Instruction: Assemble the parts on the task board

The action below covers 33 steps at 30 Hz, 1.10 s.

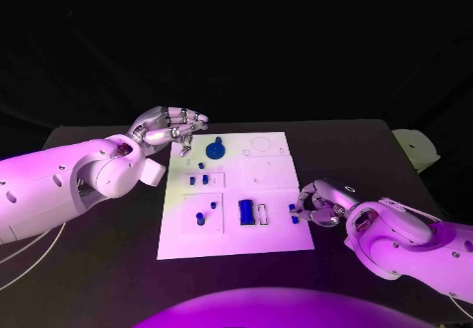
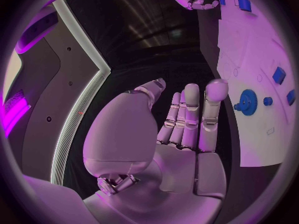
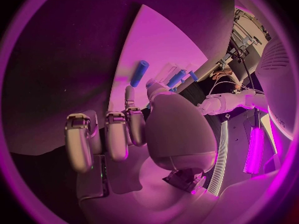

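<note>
White rectangular task board [image 1: 266, 205] lies flat mid-counter [image 1: 109, 253], black surface. Left robot hand [image 1: 169, 127] hovers at the board's far left corner, fingers partly curled, holding nothing; its wrist view shows the palm bare. Just beside it on the board, a round blue toothed gear part [image 1: 216, 147]. Right robot hand [image 1: 320, 203] sits at the board's near right edge, fingers curled in, fingertips at a small blue part [image 1: 292, 208] on that edge; whether it grips the part cannot be told. Dark blue rectangular block [image 1: 245, 212] stands in the board's near middle
</note>
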Available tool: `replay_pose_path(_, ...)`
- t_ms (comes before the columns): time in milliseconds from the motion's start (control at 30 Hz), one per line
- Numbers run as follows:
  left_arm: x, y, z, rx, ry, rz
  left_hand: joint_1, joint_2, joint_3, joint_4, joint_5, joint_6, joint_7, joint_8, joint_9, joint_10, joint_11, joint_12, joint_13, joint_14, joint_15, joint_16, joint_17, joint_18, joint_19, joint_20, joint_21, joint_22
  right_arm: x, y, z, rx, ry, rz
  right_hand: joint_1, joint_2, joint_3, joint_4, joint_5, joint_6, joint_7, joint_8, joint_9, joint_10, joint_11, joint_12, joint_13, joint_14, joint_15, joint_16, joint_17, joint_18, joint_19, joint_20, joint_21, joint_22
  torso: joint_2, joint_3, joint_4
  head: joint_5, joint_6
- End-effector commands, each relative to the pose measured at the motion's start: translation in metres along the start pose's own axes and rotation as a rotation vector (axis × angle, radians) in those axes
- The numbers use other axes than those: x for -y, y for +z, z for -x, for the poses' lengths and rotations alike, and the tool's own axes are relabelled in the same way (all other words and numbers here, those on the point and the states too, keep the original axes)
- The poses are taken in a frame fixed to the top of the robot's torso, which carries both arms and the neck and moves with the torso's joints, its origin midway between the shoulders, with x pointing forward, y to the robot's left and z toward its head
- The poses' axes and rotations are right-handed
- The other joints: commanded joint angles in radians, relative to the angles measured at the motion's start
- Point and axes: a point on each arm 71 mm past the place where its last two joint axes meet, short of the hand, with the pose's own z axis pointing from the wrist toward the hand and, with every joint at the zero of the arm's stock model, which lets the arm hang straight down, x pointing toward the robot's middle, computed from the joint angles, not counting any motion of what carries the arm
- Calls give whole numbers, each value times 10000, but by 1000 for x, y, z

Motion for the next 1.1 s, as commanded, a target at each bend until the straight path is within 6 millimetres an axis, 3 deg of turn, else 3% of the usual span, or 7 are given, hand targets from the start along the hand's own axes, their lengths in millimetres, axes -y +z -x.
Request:
replay_pose_path(33,2,0,-2,-146,-101,-160,19,75,25,55,39,-74,233,25,10,-37,-5,67,-17,-37,27,-37,-16,26,-25,-5,-56,-9,1,1,-5,-277,-542,-87,-126,-16,-101,1,-72,70,-21,-61,-15,14,56,-62,1496,862,82,-29,1701,-68,1047,87,45,2629,2,7,-1,25,-30)
replay_pose_path(333,2,0,-2,-133,-97,-153,19,75,25,55,39,-74,233,25,10,-37,-5,67,-17,-37,27,-37,-16,26,-25,-5,-56,-9,-1,5,-17,-720,-825,-117,-121,-30,-178,-32,-144,98,-34,-66,-11,0,47,-86,1485,855,79,-43,1673,-68,1047,87,45,2629,0,7,-11,61,-70)
replay_pose_path(600,2,-1,-2,-134,-98,-163,16,76,16,71,38,-82,235,47,12,-41,-5,87,-20,-43,28,-39,-17,32,-39,-3,-86,-40,-5,7,-25,-1075,-1336,29,851,91,22,-339,-6,215,-99,-97,-9,12,-16,-70,1513,858,25,-41,1690,-68,1047,46,45,2629,-5,11,-10,84,-93)
replay_pose_path(667,2,-1,-2,-130,-97,-165,16,76,16,71,38,-82,235,47,12,-41,-5,87,-20,-43,28,-39,-17,32,-39,-3,-86,-40,-6,7,-27,-1101,-1485,92,1370,220,320,-573,-340,269,-155,-108,-20,12,-66,-71,1518,862,-18,-36,1704,-68,1047,18,45,2629,-3,8,-13,83,-94)
replay_pose_path(833,2,-1,-2,-136,-100,-168,16,76,16,71,38,-82,235,47,12,-41,-5,87,-20,-43,28,-39,-17,32,-39,-3,-86,-40,-9,8,-28,-1023,-1843,256,2501,253,1935,-1477,615,529,-175,-150,-92,-13,-115,-85,1539,866,-81,-33,1726,-68,1047,-76,45,2629,-7,2,-14,89,-103)
replay_pose_path(1000,2,-1,-2,-132,-99,-163,16,76,16,71,38,-82,235,47,12,-41,-5,87,-20,-43,28,-39,-17,32,-39,-3,-86,-40,-10,8,-27,-860,-1960,330,1695,-144,3864,-2255,931,408,-13,66,228,31,-1,-99,1545,869,38,-29,1750,-68,1047,36,45,2629,-1,4,-18,97,-106)
replay_pose_path(1100,2,-1,-2,-135,-100,-158,16,78,14,78,38,-86,234,57,13,-43,-5,97,-22,-49,29,-42,-19,27,-31,-2,-70,-22,-11,8,-26,-699,-1831,344,1257,-171,4255,-2432,1092,302,-40,201,414,50,1,-106,1543,868,32,-34,1744,-68,1047,37,45,2629,-5,3,-12,98,-105)
